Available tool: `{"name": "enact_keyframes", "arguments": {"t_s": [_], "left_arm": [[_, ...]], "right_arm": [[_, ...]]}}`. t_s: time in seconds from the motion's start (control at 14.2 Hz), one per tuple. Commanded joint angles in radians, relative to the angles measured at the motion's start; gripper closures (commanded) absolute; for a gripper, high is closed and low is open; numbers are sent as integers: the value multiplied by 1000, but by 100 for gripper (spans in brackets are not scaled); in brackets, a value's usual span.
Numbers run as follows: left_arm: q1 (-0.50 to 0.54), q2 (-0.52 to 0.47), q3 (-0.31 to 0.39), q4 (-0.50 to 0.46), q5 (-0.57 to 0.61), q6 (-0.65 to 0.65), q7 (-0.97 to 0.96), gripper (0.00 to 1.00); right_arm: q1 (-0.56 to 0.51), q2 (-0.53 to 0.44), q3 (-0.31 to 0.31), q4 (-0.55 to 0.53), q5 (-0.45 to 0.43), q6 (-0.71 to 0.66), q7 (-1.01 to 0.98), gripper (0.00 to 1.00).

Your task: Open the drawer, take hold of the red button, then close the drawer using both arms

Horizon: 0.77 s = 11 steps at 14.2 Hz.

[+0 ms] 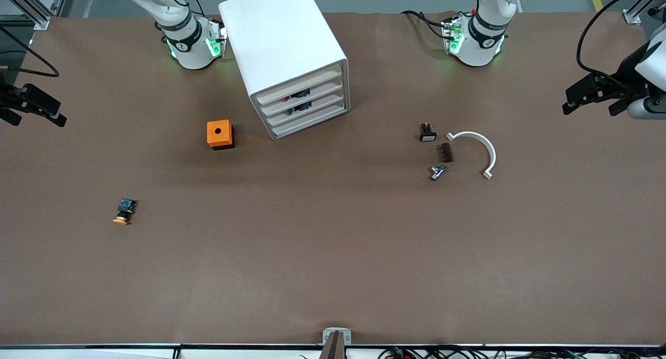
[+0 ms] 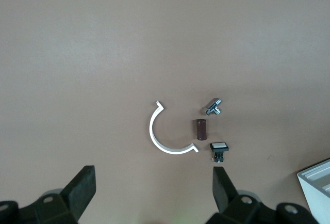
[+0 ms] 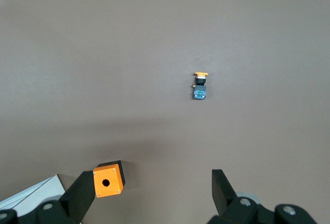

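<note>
Hanging open and empty, the left claw [image 2: 153, 189] and right claw [image 3: 153, 189] wait high at the surface's [image 1: 333, 255] ends, well apart from the cabinet [image 1: 289, 57], whose shut second drawer [image 1: 302, 95] shows a red button [image 1: 289, 97] inside.

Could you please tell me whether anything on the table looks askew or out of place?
The white box cabinet sits skewed to the table edges, all four drawers shut. The small orange-capped push button lies tipped on its side, alone toward the right arm's end. Nothing looks spilled or damaged.
</note>
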Motion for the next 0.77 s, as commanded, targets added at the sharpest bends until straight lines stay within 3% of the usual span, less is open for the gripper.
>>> {"name": "enact_keyframes", "arguments": {"t_s": [0.0,0.7], "left_arm": [[-4,3,-3,15,25,-17,-4,0],[-2,36,-3,12,23,-18,-12,0]], "right_arm": [[9,-6,0,5,-12,-11,21,0],[9,-6,0,5,-12,-16,23,0]]}}
